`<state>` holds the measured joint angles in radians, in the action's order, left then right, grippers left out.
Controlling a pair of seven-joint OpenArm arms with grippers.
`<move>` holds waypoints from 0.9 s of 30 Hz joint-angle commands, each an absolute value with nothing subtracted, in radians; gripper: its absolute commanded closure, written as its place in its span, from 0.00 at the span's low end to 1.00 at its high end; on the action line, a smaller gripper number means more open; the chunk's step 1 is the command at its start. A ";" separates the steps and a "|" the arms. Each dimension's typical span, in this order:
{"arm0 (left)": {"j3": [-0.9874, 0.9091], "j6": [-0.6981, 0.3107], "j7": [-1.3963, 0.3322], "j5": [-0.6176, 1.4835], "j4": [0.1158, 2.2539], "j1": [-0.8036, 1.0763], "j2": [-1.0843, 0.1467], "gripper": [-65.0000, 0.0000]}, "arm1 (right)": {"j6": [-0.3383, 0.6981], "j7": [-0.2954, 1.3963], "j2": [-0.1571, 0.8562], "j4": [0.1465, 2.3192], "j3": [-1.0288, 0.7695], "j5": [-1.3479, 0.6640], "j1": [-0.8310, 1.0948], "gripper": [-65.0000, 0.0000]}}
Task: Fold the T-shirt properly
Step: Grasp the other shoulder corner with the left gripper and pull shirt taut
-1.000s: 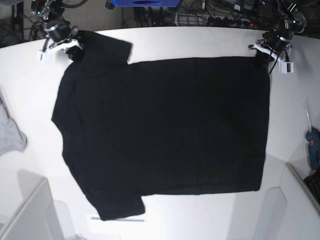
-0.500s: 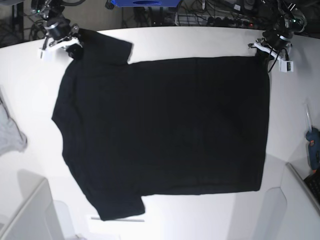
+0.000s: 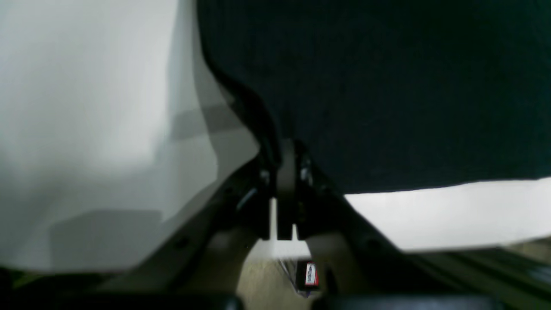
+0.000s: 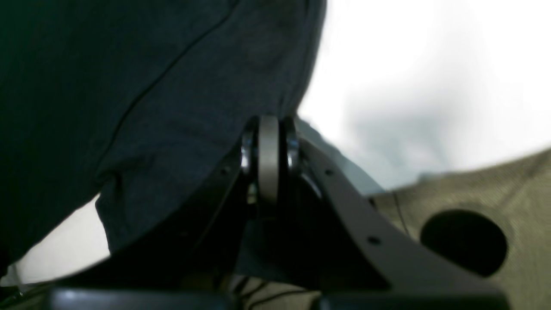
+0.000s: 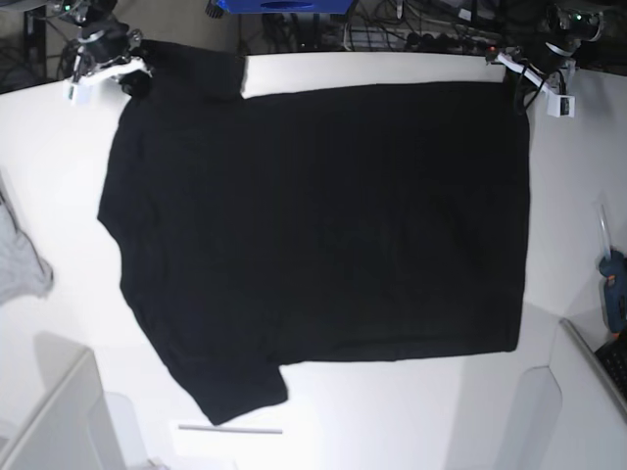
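Observation:
The black T-shirt (image 5: 313, 235) lies spread flat on the white table (image 5: 59, 196), plain side up, collar end at the left and hem at the right. My right gripper (image 5: 132, 80) is shut on the shirt's far left corner by the upper sleeve; the right wrist view shows its jaws closed on dark cloth (image 4: 150, 107). My left gripper (image 5: 513, 86) is shut on the far right hem corner; the left wrist view shows its jaws pinching the black cloth edge (image 3: 366, 86). Both held corners sit near the table's far edge.
A light grey cloth (image 5: 20, 264) lies at the left edge. A blue tool (image 5: 614, 292) sits at the right edge. Cables and a blue box (image 5: 284, 6) run behind the table's far edge. Pale panels (image 5: 59, 421) stand at the near corners.
Both grippers have moved toward the table's far edge, pulling the shirt's top edge with them. The whole shirt has slid away from the near edge and is stretched flatter.

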<state>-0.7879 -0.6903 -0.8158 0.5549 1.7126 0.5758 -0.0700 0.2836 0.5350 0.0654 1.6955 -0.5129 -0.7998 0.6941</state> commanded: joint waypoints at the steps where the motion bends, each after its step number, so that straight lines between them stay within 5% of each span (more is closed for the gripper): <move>1: -0.792 -0.698 -0.803 0.570 1.730 0.595 -0.082 1.00 | 0.277 0.530 0.074 1.722 -0.522 -0.796 0.716 1.00; 27: -0.803 -0.698 -0.805 0.579 1.888 0.714 -0.058 1.00 | 0.277 0.533 0.070 1.896 -0.513 -0.796 0.751 1.00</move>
